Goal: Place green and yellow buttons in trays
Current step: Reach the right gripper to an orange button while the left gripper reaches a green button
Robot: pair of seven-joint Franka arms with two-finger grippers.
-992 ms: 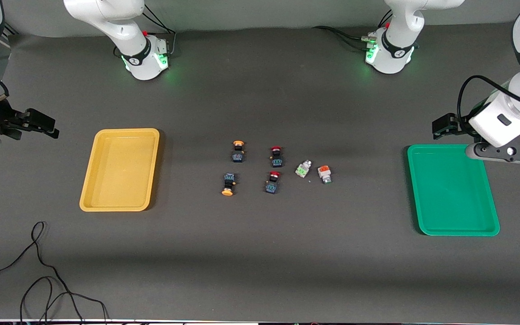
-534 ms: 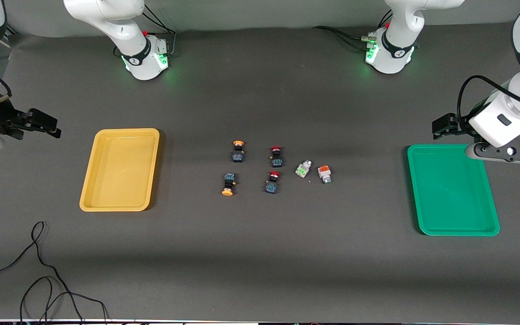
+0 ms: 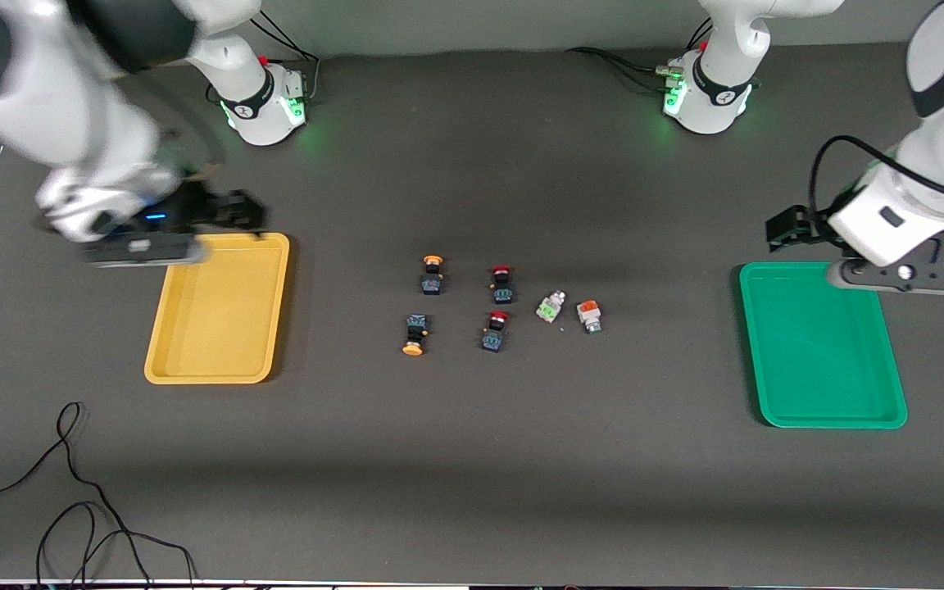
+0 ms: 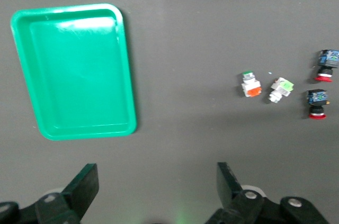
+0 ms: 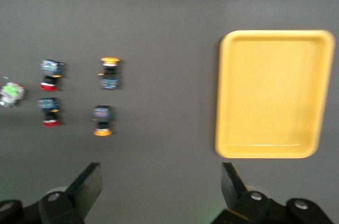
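Between the two wide-open, empty claws, on a matte dark grey surface (image 3: 472,459): two round yellow-capped switches on dark blocky bodies (image 3: 432,274) (image 3: 414,333), long axes running toward the camera, caps pointing opposite ways, and two pale plastic switches marked green (image 3: 551,306) and orange (image 3: 588,316), tilted. Right claw (image 3: 238,215) over the corner of the smooth, shallow, round-cornered yellow plastic tray (image 3: 162,348); left claw (image 3: 785,228) just off the matching green tray (image 3: 767,344), both trays lengthwise toward the camera.
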